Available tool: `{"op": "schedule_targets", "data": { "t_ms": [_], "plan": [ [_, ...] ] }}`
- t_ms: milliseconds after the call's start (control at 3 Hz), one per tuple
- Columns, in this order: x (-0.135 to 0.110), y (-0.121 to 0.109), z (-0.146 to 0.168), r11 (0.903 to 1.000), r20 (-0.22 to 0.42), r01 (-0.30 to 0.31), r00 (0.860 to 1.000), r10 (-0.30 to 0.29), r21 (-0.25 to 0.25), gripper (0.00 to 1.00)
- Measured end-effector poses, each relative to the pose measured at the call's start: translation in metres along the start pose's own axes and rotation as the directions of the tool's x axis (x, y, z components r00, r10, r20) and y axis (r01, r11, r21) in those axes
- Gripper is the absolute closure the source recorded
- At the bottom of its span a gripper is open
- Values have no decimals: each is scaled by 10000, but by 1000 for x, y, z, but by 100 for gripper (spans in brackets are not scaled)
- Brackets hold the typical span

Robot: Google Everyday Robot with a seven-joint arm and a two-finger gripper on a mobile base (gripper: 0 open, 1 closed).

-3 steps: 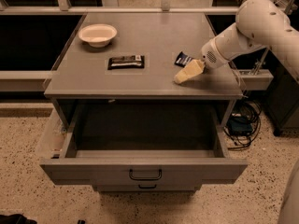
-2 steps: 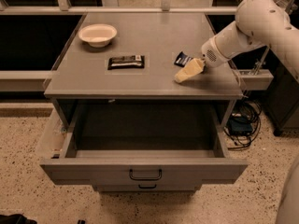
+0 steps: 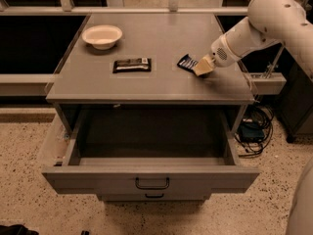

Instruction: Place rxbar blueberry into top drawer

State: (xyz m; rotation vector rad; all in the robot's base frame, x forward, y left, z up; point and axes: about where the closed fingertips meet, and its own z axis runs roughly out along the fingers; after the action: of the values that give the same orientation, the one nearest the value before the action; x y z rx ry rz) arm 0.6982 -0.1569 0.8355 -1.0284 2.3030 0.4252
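Observation:
The rxbar blueberry [image 3: 186,62], a small dark blue bar with white stripes, lies on the right part of the grey cabinet top [image 3: 146,84]. My gripper [image 3: 202,67] is low over the top, right at the bar's right end and touching or nearly touching it. The white arm reaches in from the upper right. The top drawer [image 3: 98,178] is pulled wide open below the cabinet top. Its inside is dark and looks bare. Its dark curved handle [image 3: 152,183] sits centred on the front panel.
A black-wrapped bar with a white label [image 3: 131,64] lies mid-top, left of the blue bar. A white bowl [image 3: 102,36] stands at the back left. The lower drawer front [image 3: 154,196] shows beneath the open drawer. Cables [image 3: 253,129] lie on the floor to the right.
My gripper has moved a little back and up on the cabinet top, closer to the blue bar's right end. The drawer, bowl and black bar have not moved.

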Motion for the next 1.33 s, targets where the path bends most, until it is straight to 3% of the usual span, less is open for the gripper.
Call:
{"op": "schedule_targets", "data": {
  "t_ms": [667, 1000, 1333],
  "plan": [
    [3, 1, -40, 9981, -279, 267, 9993, -252, 549, 100],
    [3, 12, -45, 9997, -196, 215, 9996, -213, 106, 100],
    [1, 40, -87, 9986, 654, -521, 9965, 516, 59, 100]
  ]
}}
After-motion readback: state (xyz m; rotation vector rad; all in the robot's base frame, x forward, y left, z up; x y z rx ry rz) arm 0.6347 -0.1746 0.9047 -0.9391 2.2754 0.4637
